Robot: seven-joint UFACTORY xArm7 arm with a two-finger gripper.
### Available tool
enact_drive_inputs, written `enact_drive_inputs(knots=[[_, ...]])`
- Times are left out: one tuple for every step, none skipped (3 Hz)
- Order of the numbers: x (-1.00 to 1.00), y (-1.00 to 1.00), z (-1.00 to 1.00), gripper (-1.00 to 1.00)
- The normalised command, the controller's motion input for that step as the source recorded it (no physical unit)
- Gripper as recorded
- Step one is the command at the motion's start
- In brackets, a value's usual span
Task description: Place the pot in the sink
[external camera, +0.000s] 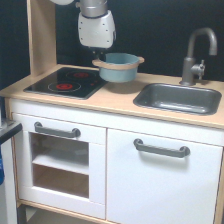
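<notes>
Pale wooden surface (pixel 120 100) lies below our pot (pixel 119 67), between stovetop (pixel 67 82) and sink (pixel 180 97). Our claw (pixel 98 56) meets its left rim; we cannot tell its grip.

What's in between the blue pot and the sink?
Nothing but bare wooden countertop, as the exterior view shows. The pot sits at the pincer, and the sink lies toward that view's right.

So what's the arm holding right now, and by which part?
The pincer holds the pot by its rim on the exterior view's left side, lifted off the countertop beside the stovetop.
</notes>
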Motion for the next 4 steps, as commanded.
enact_drive_inputs(knots=[[1.0, -0.09, -0.42, -1.0], [1.0, 0.22, -0.67, -1.0], [1.0, 0.36, -0.84, -1.0], [0.98, 0.19, -0.53, -1.0]])
